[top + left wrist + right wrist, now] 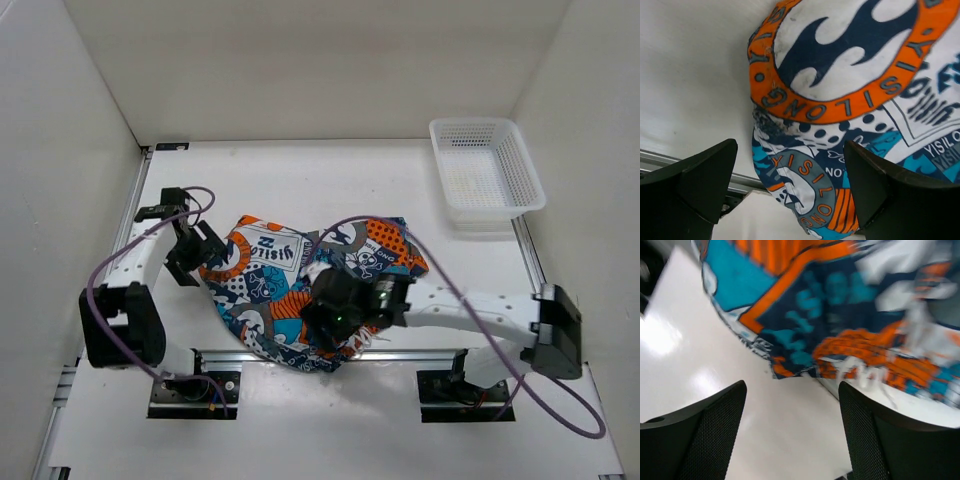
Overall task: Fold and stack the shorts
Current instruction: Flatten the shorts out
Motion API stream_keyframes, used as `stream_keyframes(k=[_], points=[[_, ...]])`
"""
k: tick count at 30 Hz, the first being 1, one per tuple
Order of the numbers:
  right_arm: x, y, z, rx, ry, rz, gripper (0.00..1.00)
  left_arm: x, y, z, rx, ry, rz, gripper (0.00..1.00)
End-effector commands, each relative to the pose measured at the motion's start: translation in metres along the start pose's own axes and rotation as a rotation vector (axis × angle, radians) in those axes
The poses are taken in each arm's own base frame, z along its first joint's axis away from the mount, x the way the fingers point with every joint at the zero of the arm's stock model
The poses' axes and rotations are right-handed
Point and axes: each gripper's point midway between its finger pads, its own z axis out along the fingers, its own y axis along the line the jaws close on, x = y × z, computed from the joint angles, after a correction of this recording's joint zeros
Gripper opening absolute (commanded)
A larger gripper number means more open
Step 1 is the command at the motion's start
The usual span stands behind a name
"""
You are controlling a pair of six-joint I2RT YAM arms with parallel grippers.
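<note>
left claw (pixel 790 186) spread wide, gripping nothing, just over left edge of soft patchwork-print shorts (pixel 850 75) in orange, turquoise, navy & white. right claw (pixel 792 432) also wide, empty, over shorts' edge. shorts lie crumpled on white surface (pixel 330 170), btwn both arms.

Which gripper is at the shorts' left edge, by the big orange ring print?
The left gripper, open beside the shorts; the right gripper is over their near edge instead.

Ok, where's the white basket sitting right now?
In the top view the white basket sits at the far right corner of the table, near the right wall, well apart from the shorts bunched at the near middle.
</note>
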Motion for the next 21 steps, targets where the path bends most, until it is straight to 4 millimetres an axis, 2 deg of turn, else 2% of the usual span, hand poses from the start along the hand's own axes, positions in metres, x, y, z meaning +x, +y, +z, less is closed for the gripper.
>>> stream_keyframes(k=[1,2,3,7,8,11,14,15,16,17,18,19,21], points=[[0.002,0.038,0.017,-0.073,0.017,-0.091,0.79,-0.012,-0.016,0.009,0.071,-0.015,-0.038,0.99],[0.011,0.046,0.027,-0.081,0.063,-0.127,0.79,-0.016,-0.014,0.012,0.066,-0.014,-0.052,1.0],[0.008,0.052,0.029,-0.087,0.064,-0.147,0.79,-0.021,-0.013,0.019,0.054,-0.003,-0.054,1.0],[0.02,0.051,0.054,-0.053,0.135,-0.204,0.79,-0.035,-0.007,0.036,0.015,0.011,-0.061,0.99],[0.024,0.049,0.063,-0.043,0.152,-0.205,0.78,-0.036,-0.006,0.04,0.011,0.017,-0.052,0.96],[0.027,0.042,0.074,0.001,0.165,-0.209,0.73,-0.037,-0.004,0.049,-0.015,0.032,-0.054,0.89],[0.028,0.037,0.08,0.035,0.171,-0.19,0.42,-0.039,-0.004,0.055,-0.017,0.035,-0.054,0.72],[0.027,0.035,0.08,0.046,0.165,-0.191,0.19,-0.041,-0.004,0.058,-0.027,0.034,-0.054,0.64],[0.025,0.032,0.081,0.068,0.151,-0.178,0.09,-0.043,-0.005,0.059,-0.028,0.035,-0.054,0.41],[0.026,0.029,0.08,0.088,0.157,-0.17,0.02,-0.041,-0.003,0.064,-0.038,0.05,-0.055,0.27],[0.026,0.024,0.079,0.111,0.155,-0.173,0.0,-0.041,-0.003,0.064,-0.038,0.05,-0.055,0.15],[0.027,0.019,0.076,0.145,0.161,-0.161,0.0,-0.04,-0.002,0.067,-0.045,0.062,-0.047,0.1],[0.016,0.001,0.07,0.217,0.138,-0.148,0.0,-0.041,-0.005,0.066,-0.03,0.061,-0.047,0.1]])
